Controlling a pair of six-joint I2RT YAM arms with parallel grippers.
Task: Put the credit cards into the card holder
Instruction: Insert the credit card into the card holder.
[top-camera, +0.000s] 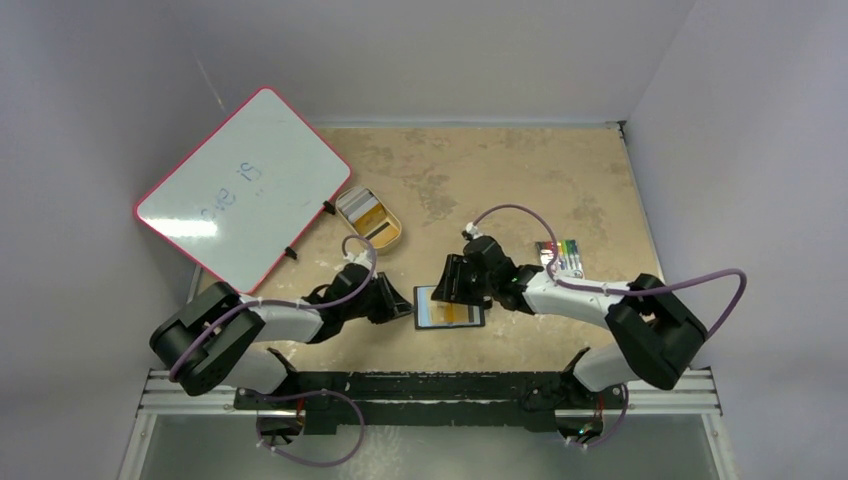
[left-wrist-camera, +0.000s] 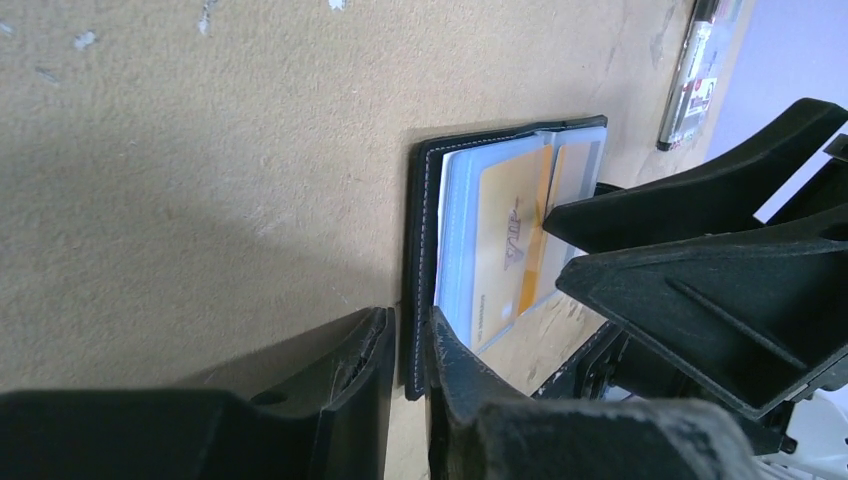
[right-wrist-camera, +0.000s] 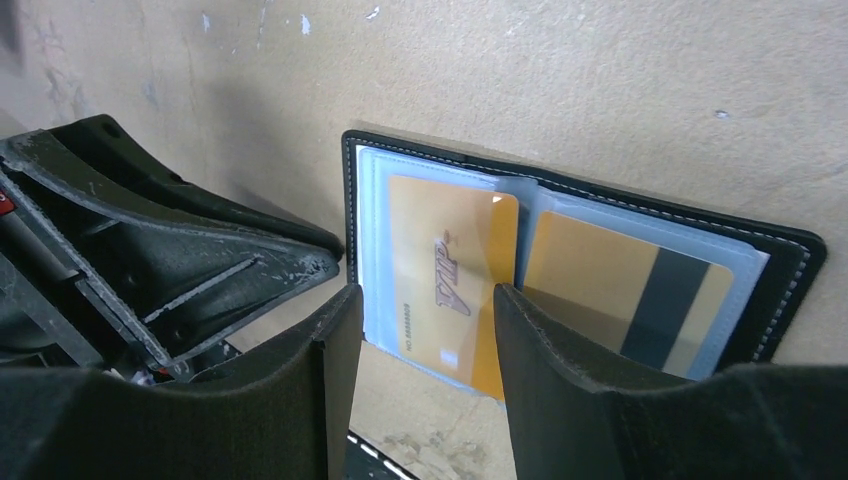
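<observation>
The card holder (top-camera: 449, 310) lies open on the table, black with clear blue-tinted sleeves (right-wrist-camera: 375, 230). A gold credit card marked VIP (right-wrist-camera: 450, 270) sits in its left sleeve, its right edge sticking out. Another gold card with a black stripe (right-wrist-camera: 640, 290) sits in the right sleeve. My left gripper (left-wrist-camera: 410, 350) is shut on the holder's black left edge (left-wrist-camera: 425, 200), low at the table (top-camera: 408, 305). My right gripper (right-wrist-camera: 420, 335) hovers open over the VIP card (left-wrist-camera: 510, 250), one finger on either side; its fingers (left-wrist-camera: 690, 210) show in the left wrist view.
A red-rimmed whiteboard (top-camera: 240, 190) leans at the back left. A gold oval tin (top-camera: 368, 218) lies open behind the left arm. A multicoloured striped item (top-camera: 562, 255) lies to the right of the right gripper, and also shows at the top right of the left wrist view (left-wrist-camera: 695, 70).
</observation>
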